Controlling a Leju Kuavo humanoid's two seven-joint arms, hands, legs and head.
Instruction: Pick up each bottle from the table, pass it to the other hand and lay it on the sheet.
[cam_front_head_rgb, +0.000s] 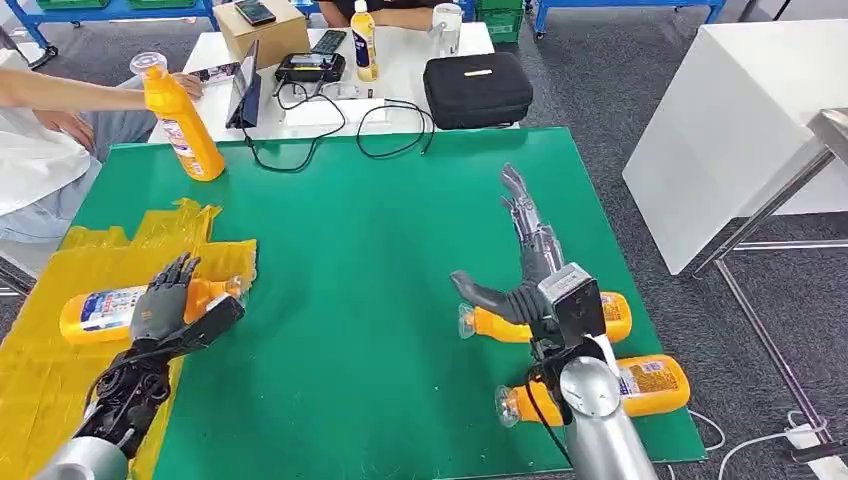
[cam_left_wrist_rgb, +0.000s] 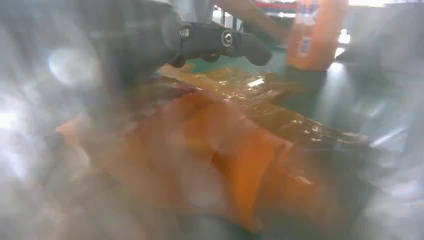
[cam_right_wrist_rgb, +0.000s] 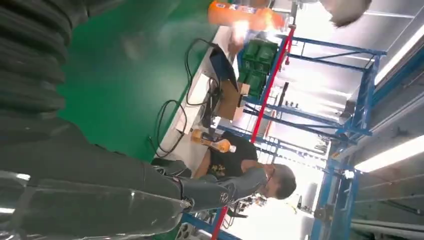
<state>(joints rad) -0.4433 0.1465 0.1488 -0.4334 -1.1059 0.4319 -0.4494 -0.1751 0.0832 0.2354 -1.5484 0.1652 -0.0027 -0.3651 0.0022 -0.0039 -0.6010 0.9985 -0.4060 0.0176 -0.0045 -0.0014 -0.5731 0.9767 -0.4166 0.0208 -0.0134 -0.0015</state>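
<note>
My left hand (cam_front_head_rgb: 168, 305) hovers with fingers spread, holding nothing, over a bottle (cam_front_head_rgb: 105, 313) lying on the yellow sheet (cam_front_head_rgb: 40, 370) just beneath it, laid there as the task asks. Beyond it an upright bottle (cam_front_head_rgb: 183, 122) stands on the green tabletop (cam_front_head_rgb: 350, 280). My right hand (cam_front_head_rgb: 520, 260) is spread above another lying bottle (cam_front_head_rgb: 545, 320), held high and idle; a fourth bottle (cam_front_head_rgb: 640, 385) lies nearer my wrist. The labels are too small to read.
</note>
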